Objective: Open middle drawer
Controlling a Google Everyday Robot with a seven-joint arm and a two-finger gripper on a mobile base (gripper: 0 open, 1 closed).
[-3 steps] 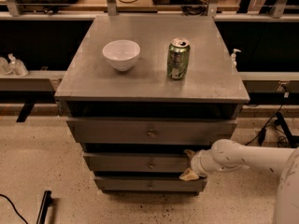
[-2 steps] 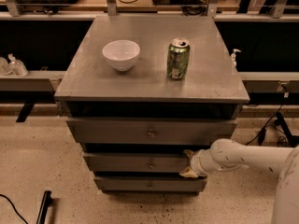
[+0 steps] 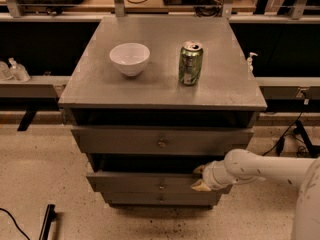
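One white arm comes in from the right edge, low and nearly level, with its forearm pointing left toward the drawer fronts. Its claw sits at the right end of the middle drawer, spread rather than closed. One tan fingertip is at the front's top edge and the other is lower, against its face. Whether they press on the front cannot be told.

The middle drawer is the second of three grey fronts under the table, and its small round knob is untouched at centre. A dark gap shows above it, below the top drawer. The bottom drawer sits just beneath it.

On the table a white bowl stands left of centre. A green can stands upright to its right, well apart from it. Both stand back from the front edge.

The speckled floor lies open in front and to the left, apart from a black bar near the lower left corner. Dark cables trail down at the right, behind the arm.
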